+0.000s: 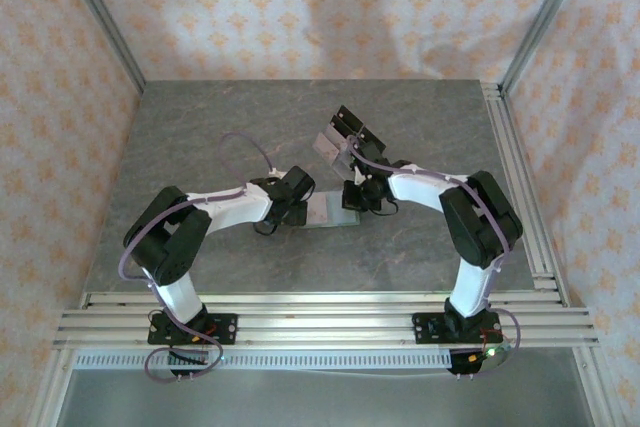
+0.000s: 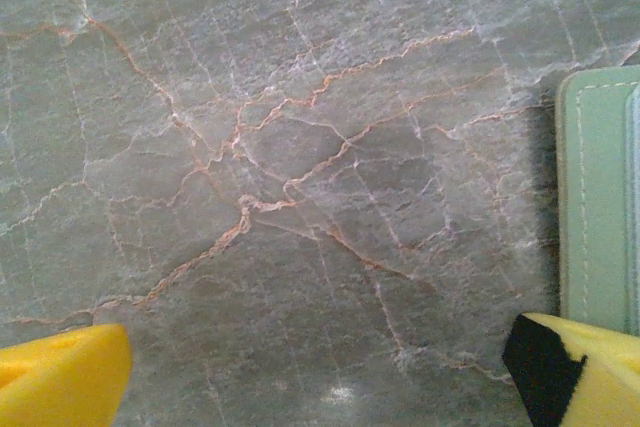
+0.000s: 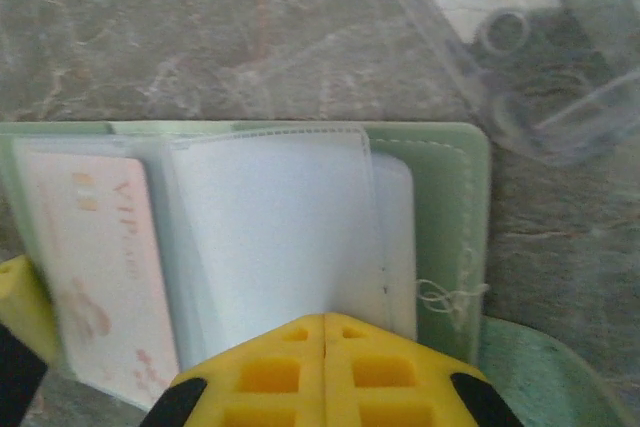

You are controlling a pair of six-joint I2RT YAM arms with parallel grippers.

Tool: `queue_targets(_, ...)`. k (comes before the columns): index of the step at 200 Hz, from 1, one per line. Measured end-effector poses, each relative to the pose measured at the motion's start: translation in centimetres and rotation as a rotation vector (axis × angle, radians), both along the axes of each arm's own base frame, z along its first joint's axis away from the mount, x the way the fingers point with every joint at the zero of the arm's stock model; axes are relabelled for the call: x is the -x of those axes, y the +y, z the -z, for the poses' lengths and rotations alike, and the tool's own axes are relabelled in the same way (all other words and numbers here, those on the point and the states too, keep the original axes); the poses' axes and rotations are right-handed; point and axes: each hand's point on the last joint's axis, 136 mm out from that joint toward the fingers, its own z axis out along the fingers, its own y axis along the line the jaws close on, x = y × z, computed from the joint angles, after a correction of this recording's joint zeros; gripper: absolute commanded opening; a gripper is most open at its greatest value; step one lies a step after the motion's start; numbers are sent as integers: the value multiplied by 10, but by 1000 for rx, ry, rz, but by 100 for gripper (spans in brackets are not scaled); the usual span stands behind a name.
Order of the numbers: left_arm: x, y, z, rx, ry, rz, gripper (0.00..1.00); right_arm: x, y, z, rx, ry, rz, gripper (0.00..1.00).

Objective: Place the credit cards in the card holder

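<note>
The sage-green card holder (image 3: 452, 197) lies open on the table, its clear plastic sleeves fanned out. A pale pinkish credit card (image 3: 95, 267) printed "VIP" sits in the left sleeve. My right gripper (image 3: 325, 319) is shut, its yellow fingers pressed together on the near edge of a raised clear sleeve (image 3: 270, 227). From above, the holder (image 1: 328, 213) lies between both grippers, with the right gripper (image 1: 352, 197) over its right part. My left gripper (image 2: 318, 347) is open wide above bare table, and the holder's green edge (image 2: 595, 197) lies past its right finger (image 2: 575, 367).
A clear plastic stand (image 3: 500, 37) with black rectangles stands just beyond the card holder (image 1: 342, 137). The marbled grey table (image 1: 200, 137) is walled by patterned panels. Aluminium rails (image 1: 300, 322) run along the near edge.
</note>
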Motion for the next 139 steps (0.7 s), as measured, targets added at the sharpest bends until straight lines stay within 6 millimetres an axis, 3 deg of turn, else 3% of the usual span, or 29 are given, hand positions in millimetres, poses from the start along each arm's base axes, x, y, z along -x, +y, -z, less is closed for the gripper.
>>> queue_targets(74,0,4,-2,-3,1,-9,100,0,-7,-9,45,4,4,2)
queue_targets(116,-1,5,-2,-1,3,-10,100,-5,23,-33,-13,-48,-48,1)
queue_targets(139,-1,5,-2,-1,3,-10,100,-1,38,-35,-35,-50,-80,0)
